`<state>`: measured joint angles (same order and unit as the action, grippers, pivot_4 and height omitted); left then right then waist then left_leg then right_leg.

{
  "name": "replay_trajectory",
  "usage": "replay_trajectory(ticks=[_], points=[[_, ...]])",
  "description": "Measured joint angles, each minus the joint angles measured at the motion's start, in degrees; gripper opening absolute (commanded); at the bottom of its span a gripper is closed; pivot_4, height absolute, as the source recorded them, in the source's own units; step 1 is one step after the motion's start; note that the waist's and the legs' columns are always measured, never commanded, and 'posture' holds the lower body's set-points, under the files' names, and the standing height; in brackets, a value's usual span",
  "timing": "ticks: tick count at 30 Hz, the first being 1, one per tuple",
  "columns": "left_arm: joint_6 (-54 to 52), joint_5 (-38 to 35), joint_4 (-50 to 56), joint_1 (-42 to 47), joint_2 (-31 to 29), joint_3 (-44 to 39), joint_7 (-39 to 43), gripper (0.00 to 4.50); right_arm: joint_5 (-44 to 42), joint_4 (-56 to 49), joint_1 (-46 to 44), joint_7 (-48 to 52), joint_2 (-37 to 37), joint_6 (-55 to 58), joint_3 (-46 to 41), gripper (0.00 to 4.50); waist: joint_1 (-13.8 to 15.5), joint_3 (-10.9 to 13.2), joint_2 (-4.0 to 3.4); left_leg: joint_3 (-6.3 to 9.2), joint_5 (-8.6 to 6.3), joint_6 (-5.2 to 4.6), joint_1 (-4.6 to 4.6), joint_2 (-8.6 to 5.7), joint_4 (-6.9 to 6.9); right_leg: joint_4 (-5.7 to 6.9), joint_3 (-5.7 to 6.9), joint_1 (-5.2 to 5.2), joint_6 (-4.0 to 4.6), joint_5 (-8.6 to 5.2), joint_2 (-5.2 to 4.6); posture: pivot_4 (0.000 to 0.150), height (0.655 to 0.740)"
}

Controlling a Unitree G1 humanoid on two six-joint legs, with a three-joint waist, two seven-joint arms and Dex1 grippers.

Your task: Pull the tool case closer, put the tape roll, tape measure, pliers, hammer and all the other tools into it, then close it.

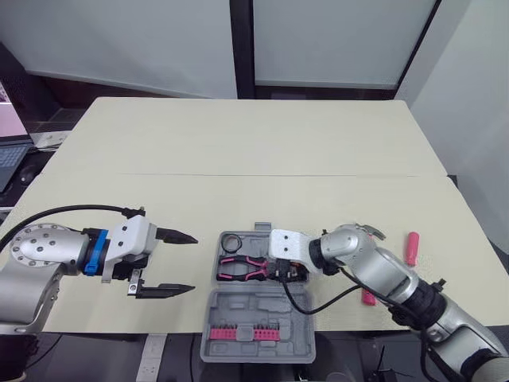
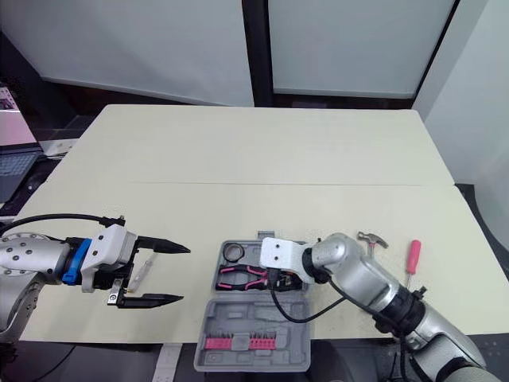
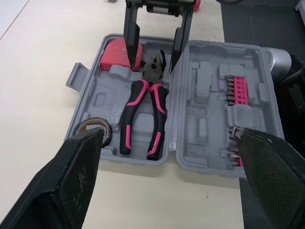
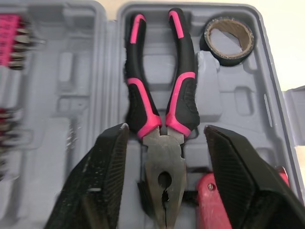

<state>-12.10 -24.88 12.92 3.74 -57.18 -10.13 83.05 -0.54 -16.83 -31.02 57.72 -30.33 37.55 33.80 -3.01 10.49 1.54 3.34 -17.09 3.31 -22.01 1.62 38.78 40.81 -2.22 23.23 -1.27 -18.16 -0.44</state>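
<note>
The grey tool case (image 1: 262,314) lies open at the table's front edge, its lid toward me holding a pink bit strip (image 1: 242,333). In its tray lie the pink-and-black pliers (image 1: 242,268), the tape roll (image 1: 231,242) and the red tape measure (image 3: 116,52). My right gripper (image 4: 164,129) hangs open over the tray, one finger on each side of the pliers' head, holding nothing. To the left of the case, my left gripper (image 1: 193,263) is open and empty well above the table. The hammer (image 2: 371,239) and a pink screwdriver (image 1: 412,247) lie on the table to the right of the case.
The hammer's pink handle (image 1: 368,297) lies partly hidden under my right forearm near the front edge. A laptop (image 1: 8,155) sits off the table at far left. The table (image 1: 254,151) stretches bare behind the case.
</note>
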Motion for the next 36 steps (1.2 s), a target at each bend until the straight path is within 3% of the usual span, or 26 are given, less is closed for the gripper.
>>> replay_trajectory(ticks=[2,5,16,24,36], points=[[0.1,0.0,0.0,0.8,0.0,0.6,-0.2,4.5,-1.4,0.0,0.8,1.0,-0.1,-4.2,-1.4,2.78,0.0,0.0,0.0,-0.02,0.0,0.0,0.01,-0.01,0.0,-0.01,0.0,-0.01,0.0,0.0,0.01,0.15,0.74],[0.3,0.0,0.0,1.7,0.6,1.4,-0.9,4.5,-3.0,2.8,2.6,-0.2,3.7,-11.8,-3.4,2.3,-0.3,0.0,0.01,-0.11,0.0,0.0,0.06,-0.01,0.0,0.01,-0.06,-0.01,0.0,0.0,0.1,0.15,0.74],[1.4,0.0,-0.1,2.0,1.1,2.0,-1.4,4.5,-0.6,17.1,5.1,-7.0,10.7,-23.5,-3.9,0.0,-0.2,0.0,0.02,-0.1,0.0,0.0,0.08,0.02,-0.01,0.03,-0.09,-0.01,0.01,0.0,0.12,0.15,0.74],[1.5,0.0,-0.1,1.9,1.1,2.0,-2.4,4.5,3.7,24.0,5.7,-9.0,12.2,-28.7,-3.0,0.0,-0.2,0.0,0.02,-0.16,0.0,0.0,0.13,0.0,-0.01,0.04,-0.11,-0.01,0.01,0.0,0.16,0.15,0.74],[1.3,0.0,0.1,0.4,1.1,2.0,-3.8,4.5,6.2,26.2,5.8,-9.2,12.7,-31.0,-2.7,0.0,-0.2,-0.2,0.05,-0.2,0.0,0.0,0.23,0.02,-0.01,0.06,-0.15,-0.07,0.01,0.0,0.17,0.15,0.74]])
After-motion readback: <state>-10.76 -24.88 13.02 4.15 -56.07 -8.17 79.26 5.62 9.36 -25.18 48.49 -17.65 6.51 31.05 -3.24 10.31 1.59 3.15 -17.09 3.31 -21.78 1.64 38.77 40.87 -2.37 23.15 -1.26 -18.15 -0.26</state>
